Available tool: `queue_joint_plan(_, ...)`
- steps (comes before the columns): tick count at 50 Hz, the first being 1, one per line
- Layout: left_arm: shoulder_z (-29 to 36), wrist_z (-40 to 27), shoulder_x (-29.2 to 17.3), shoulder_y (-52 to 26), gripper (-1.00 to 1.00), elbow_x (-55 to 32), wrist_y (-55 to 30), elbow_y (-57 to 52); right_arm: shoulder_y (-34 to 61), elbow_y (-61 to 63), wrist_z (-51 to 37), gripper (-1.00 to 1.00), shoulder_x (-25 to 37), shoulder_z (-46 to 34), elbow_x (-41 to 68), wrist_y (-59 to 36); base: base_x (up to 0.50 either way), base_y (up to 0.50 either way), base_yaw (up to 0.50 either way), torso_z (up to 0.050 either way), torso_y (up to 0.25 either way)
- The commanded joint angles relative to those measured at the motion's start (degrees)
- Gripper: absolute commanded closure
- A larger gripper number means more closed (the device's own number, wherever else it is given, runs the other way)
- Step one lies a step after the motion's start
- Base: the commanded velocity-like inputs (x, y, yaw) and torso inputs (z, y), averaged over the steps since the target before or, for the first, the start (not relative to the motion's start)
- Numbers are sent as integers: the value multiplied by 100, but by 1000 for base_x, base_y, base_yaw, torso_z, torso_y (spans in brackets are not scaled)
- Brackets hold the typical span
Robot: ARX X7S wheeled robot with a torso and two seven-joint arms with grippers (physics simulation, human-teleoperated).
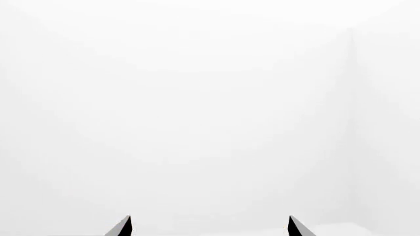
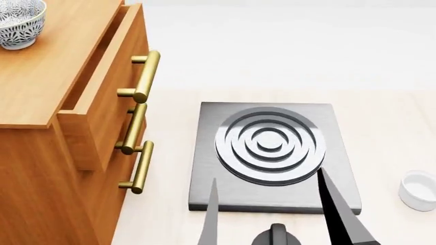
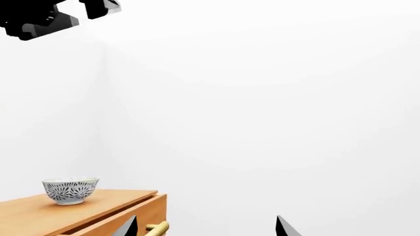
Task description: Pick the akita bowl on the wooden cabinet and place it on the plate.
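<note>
The akita bowl [image 2: 17, 23], white with a dark blue leaf pattern, stands on top of the wooden cabinet [image 2: 48, 76] at the far left of the head view. In the right wrist view the bowl [image 3: 71, 190] sits on the cabinet top [image 3: 78, 209], ahead of my right gripper [image 3: 206, 227] and off to one side. That gripper is open and holds nothing, and its two fingertips show low in the head view as the right gripper [image 2: 272, 209]. My left gripper [image 1: 210, 227] is open, empty and faces bare white wall. The plate is out of view.
The cabinet's top drawer [image 2: 102, 102] is pulled out a little, and its brass handles [image 2: 140, 76] stick out toward a grey square stove slab with raised rings [image 2: 271, 145]. A small white cup [image 2: 417, 190] stands on the floor at right. Black parts [image 3: 39, 19] hang in a corner of the right wrist view.
</note>
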State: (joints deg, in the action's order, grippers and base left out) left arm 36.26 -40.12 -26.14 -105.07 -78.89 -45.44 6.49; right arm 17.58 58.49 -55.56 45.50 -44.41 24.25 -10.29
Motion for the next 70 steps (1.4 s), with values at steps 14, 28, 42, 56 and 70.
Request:
queue_joint_plan(14,892,1860,1378,-1530,-100,1085,-10,4053,122,35,-83,-100,59,-127,12,30,0,0,0,0,0)
queue_joint_plan(28,1184,2953,2312,-2094,-100,1751,348,6842,140,-10,-100,-100,96,-225,-26,128,0,0,0,0,0)
queue_joint_plan(42,-601,2936,2296,-1926,-100,3682,-4,6848,151,-27,-144,-100,161,-246,-22,194,0,0,0,0,0)
queue_joint_plan(56,-2670,2888,1994,-1775,-100,5933,-442,6848,184,-89,-132,-100,135,-330,-29,205,0,0,0,0,0)
queue_joint_plan(70,-3492,3017,1937,-1925,-100,7383,-776,6848,206,-131,-124,-100,105,-385,-40,209,0,0,0,0,0)
